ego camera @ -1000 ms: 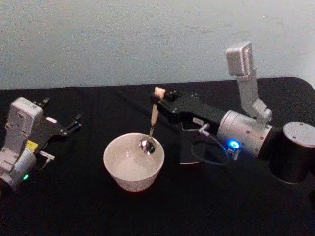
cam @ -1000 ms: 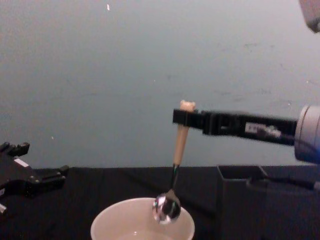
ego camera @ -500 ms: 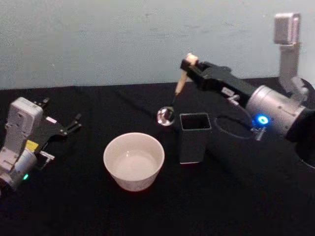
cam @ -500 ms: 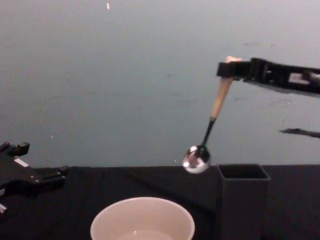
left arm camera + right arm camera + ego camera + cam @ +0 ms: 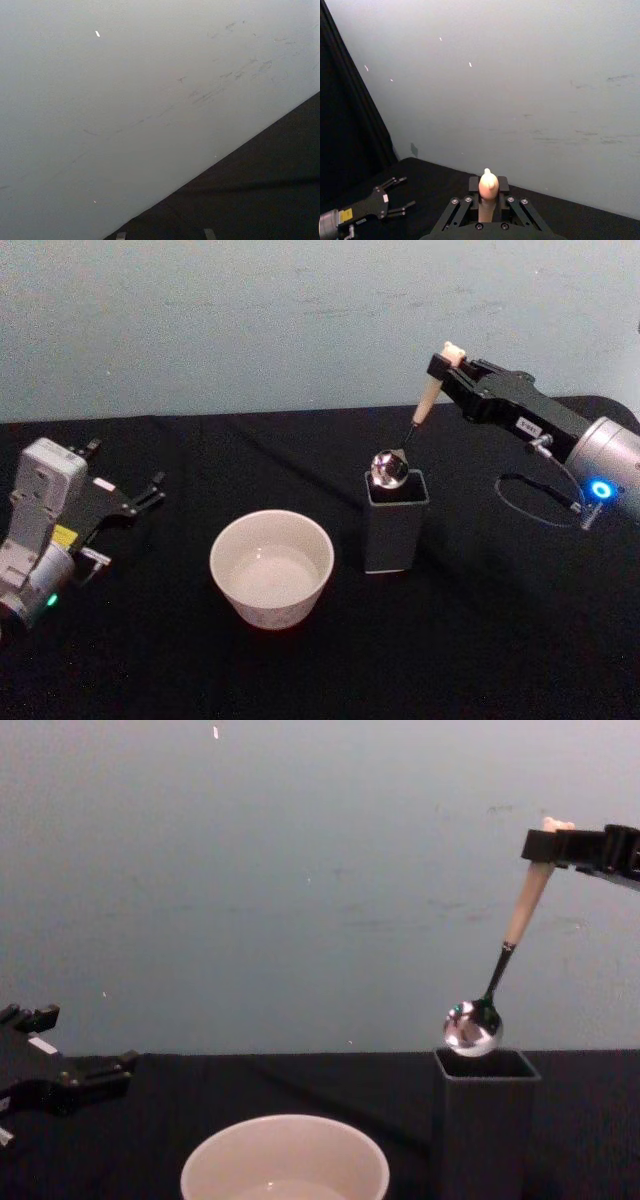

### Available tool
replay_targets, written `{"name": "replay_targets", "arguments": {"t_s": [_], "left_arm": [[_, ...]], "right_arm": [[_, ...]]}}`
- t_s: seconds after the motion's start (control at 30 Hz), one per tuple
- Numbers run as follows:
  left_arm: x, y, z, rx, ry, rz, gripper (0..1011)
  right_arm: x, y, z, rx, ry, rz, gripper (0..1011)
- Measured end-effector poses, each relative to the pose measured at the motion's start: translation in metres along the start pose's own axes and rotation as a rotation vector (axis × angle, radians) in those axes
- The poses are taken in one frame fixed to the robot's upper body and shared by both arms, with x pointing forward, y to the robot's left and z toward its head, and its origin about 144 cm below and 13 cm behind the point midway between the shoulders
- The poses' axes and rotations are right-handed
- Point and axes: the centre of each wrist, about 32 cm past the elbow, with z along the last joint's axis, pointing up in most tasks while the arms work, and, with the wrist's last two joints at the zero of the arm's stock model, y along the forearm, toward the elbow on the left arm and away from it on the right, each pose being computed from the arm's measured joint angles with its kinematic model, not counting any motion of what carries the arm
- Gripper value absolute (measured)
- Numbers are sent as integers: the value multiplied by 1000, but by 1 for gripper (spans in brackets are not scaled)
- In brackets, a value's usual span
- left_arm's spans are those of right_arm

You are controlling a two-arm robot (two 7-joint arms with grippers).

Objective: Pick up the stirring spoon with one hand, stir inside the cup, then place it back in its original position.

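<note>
Hanging over holder [image 5: 396, 530], stirring spoon [image 5: 429, 398], judged light and stiff, is clamped by right gripper [image 5: 441, 364] at handle top; left gripper [image 5: 152, 491] parked, fingers apart.

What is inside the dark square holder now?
Nothing visible in the holder; its bottom is hidden by the walls. The stirring spoon hangs at its opening, in the right hand.

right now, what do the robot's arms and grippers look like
Left gripper: black linkage fingers, pale grey boxy wrist, yellow sticker, green light. Right gripper: black linkage fingers, white label, silver cylindrical wrist, blue light, looping black cable.
</note>
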Motion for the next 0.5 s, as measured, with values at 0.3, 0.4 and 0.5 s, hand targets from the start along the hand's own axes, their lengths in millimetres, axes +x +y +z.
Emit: {"name": "replay_targets", "arguments": {"t_s": [0.3,0.4,0.5], "left_arm": [[0,0,0,0,0,0,1001],[0,0,0,0,0,0,1001],[0,0,0,0,0,0,1001]], "right_arm": [[5,-5,-6,-34,-19,-13,215],[5,-5,-12,-59,-26,-13,215],[6,-5,-16,-76,-30,-16,215]]}}
